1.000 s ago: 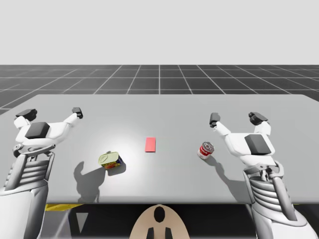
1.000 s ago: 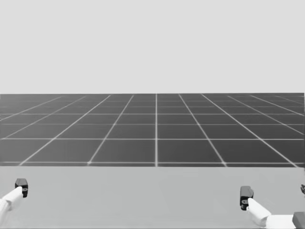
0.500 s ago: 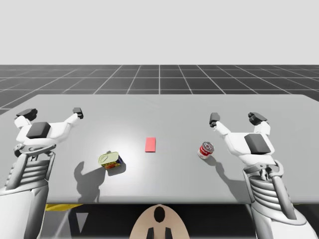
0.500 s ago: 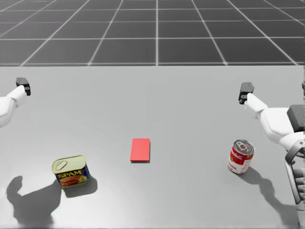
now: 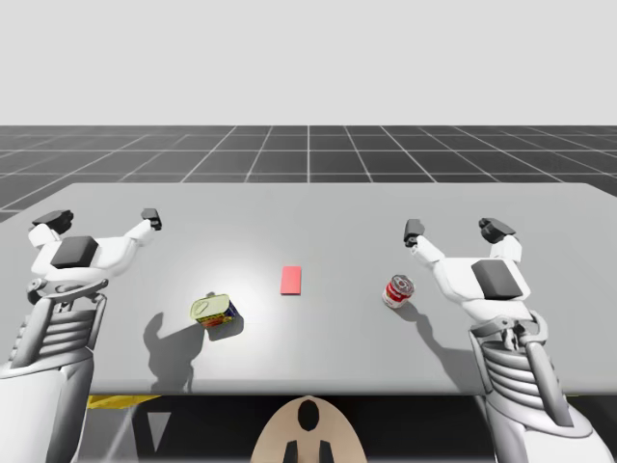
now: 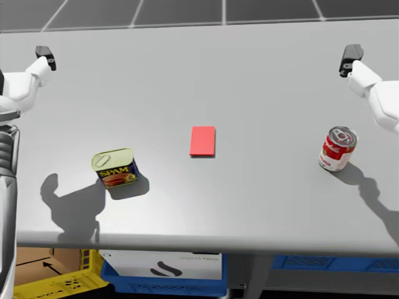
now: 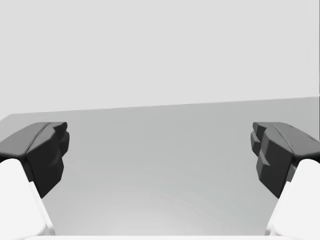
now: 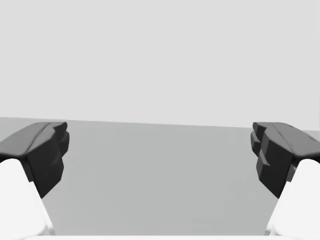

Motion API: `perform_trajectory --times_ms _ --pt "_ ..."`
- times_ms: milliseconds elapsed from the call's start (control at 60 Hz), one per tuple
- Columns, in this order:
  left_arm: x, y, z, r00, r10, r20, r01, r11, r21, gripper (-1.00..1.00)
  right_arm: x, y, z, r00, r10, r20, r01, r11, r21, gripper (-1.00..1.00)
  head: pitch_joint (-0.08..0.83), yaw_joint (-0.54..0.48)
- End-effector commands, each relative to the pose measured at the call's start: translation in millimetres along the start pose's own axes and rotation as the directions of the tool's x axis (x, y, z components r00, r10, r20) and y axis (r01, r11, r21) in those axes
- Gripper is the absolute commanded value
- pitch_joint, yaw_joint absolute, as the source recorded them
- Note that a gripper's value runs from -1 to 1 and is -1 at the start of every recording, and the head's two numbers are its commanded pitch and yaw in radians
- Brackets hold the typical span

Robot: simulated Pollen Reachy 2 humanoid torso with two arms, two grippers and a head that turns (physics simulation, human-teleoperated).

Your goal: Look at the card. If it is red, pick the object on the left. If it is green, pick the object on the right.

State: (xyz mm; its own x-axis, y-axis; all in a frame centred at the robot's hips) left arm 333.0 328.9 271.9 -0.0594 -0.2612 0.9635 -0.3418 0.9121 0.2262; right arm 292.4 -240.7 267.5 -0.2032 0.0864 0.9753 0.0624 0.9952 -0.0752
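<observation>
Table (image 6: 249,75): red card (image 6: 202,141), long axis away from me; left fingers (image 7: 45,150), right fingers (image 8: 280,155) released.

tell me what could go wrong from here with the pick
1. The card is red, so the target is the squat yellow-lidded tin on the left. The right end effector hangs open close to the red round can, so a move by that arm might grab or topple the wrong item.
2. The left end effector is open but well apart from the tin; a low sideways approach could shove the tin instead of straddling it.
</observation>
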Motion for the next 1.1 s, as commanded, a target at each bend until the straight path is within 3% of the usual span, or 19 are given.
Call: perform_trajectory --times_ms 17,533,683,733,817,833,867,950,1100 --pt "1.3 0.2 0.3 1.000 0.007 0.001 -0.007 1.000 -0.002 -1.00 0.1 1.5 0.8 1.000 -0.005 -0.001 0.005 1.000 0.000 -1.00 0.700 0.09" --pt "1.7 -2.9 1.8 1.000 0.018 -0.006 -0.019 1.000 -0.013 -1.00 -1.0 4.7 1.2 1.000 -0.011 -0.008 0.011 1.000 0.015 -1.00 0.743 0.37" --pt "6.6 -4.2 7.0 0.997 0.074 -0.037 -0.077 0.995 -0.068 -1.00 -0.9 4.4 1.7 1.000 -0.014 -0.010 0.014 1.000 0.014 -1.00 0.737 0.39" --pt "12.0 -4.6 12.9 0.993 0.111 -0.048 -0.115 0.988 -0.100 -1.00 -1.4 4.4 1.6 1.000 -0.012 -0.010 0.013 1.000 0.013 -1.00 0.733 0.38" --pt "21.1 -4.1 24.2 0.979 0.190 -0.077 -0.200 0.967 -0.160 -1.00 -2.9 4.5 1.2 1.000 -0.013 -0.016 0.013 1.000 0.009 -1.00 0.724 0.38" --pt "25.8 -3.7 31.6 0.971 0.221 -0.093 -0.235 0.953 -0.193 -1.00 -3.7 4.6 1.0 1.000 -0.012 -0.018 0.012 1.000 0.007 -1.00 0.722 0.38" --pt "28.0 -3.0 37.0 0.968 0.230 -0.099 -0.246 0.945 -0.215 -1.00 -4.2 4.5 0.8 1.000 -0.013 -0.020 0.013 1.000 0.007 -1.00 0.723 0.38" --pt "32.4 -0.2 59.8 0.950 0.286 -0.129 -0.311 0.909 -0.277 -1.00 -4.7 4.5 1.0 1.000 -0.013 -0.024 0.013 1.000 0.007 -1.00 0.727 0.38" --pt "23.5 9.4 96.9 0.935 0.298 -0.191 -0.346 0.882 -0.319 -1.00 -5.9 5.2 0.5 1.000 -0.012 -0.027 0.012 1.000 0.009 -1.00 0.730 0.38"
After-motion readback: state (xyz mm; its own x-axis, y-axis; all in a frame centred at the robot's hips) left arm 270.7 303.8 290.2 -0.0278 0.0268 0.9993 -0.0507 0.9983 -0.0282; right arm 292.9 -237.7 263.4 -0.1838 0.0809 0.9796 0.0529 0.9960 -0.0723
